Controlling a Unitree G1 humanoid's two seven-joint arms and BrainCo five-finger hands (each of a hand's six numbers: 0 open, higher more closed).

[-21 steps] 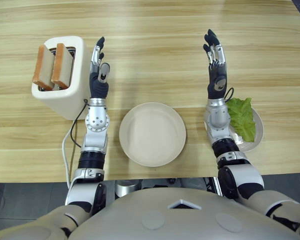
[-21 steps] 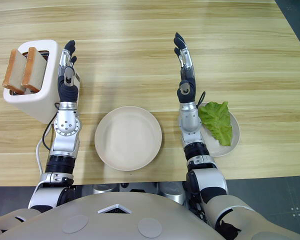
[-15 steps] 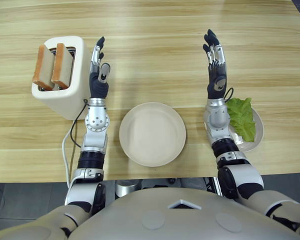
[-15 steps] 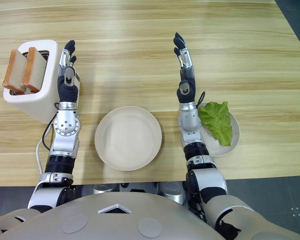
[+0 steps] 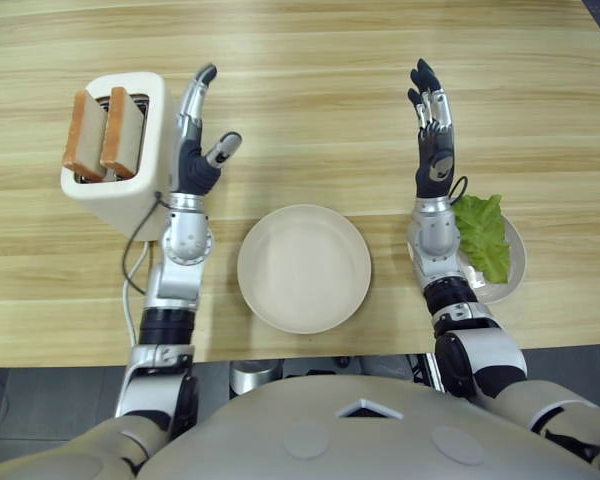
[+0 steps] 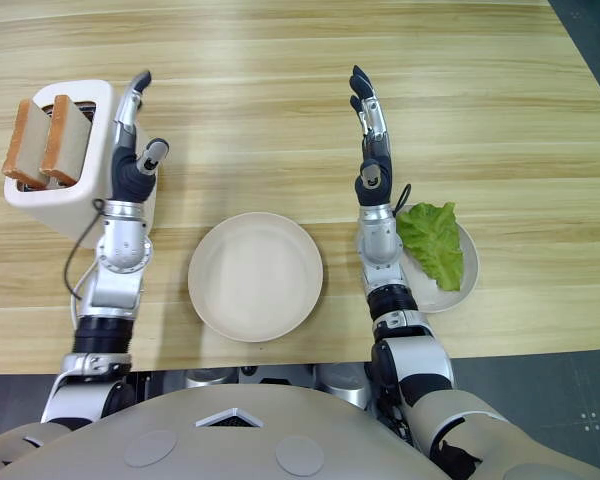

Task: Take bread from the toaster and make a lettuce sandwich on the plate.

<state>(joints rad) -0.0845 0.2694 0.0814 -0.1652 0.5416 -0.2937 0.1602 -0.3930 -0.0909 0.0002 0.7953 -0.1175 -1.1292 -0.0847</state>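
Where the table [image 5: 380, 50] edge lies nearest, plate [image 5: 305, 270]: round, cream, bare, between the two forearms.
Cord [image 5: 130, 265]: loops from the toaster's near side, at 9 o'clock from the plate, down toward the table edge.
Small dish [image 5: 518, 262]: at 3 o'clock from the plate, a little apart from it; its left rim is hidden under the right forearm.
Lettuce [image 5: 483, 235]: one green leaf lying flat on the small dish, its long axis running about 12 to 6, the far end overhanging the dish's rim.
Right hand [image 5: 432, 140]: over bare wood at 1 o'clock from the plate, just past the lettuce; it is seen edge-on, with fingers straight and close together pointing to 12, and it grasps nothing.
Left hand [image 5: 193, 160]: at 11 o'clock from the plate, just beside the toaster's right wall; whether it touches that wall cannot be told. Fingers are stretched toward 12, the thumb is spread out toward 2, and nothing is held.
Toaster [image 5: 110, 205]: white, two slots, at 10 o'clock from the plate, its long axis about 12 to 6.
Bread [image 5: 83, 135]: two toasted slices stand on edge, side by side, one in each slot, rising well above the top; each slice's long axis follows the slot, 12 to 6, with broad faces turned to 3 and 9.
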